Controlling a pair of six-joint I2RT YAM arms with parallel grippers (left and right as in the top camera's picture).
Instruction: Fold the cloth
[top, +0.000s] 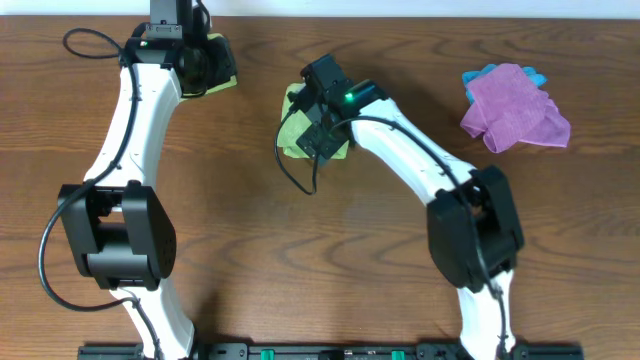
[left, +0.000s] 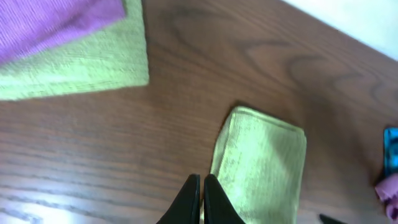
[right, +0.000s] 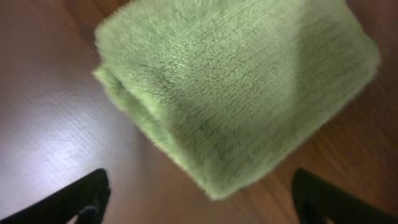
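**At table centre: cloth folded, right fingers wide**

Just toward 12 o'clock from the middle of the table (top: 250, 220), the cloth (top: 292, 135) lies as a compact folded rectangle. Its layered edges show along one side in the right wrist view.

The right gripper (right: 202, 208) hangs directly above the cloth. Its fingers are spread wide, one on either side of the bundle and clear of it, and they hold nothing. This spacing should let the arm lift away without dragging the fold open.

The left gripper (left: 202, 193) sits toward 11 o'clock with its fingers pressed together and nothing between them. It is moving, clear of the work.

Near it lies a second green cloth (left: 81, 65) with a flat purple cloth (left: 56, 22) on top. A crumpled purple cloth (top: 515, 110) and a blue cloth (top: 535, 77) rest at 2 o'clock, overlapping.

The fold appears complete.
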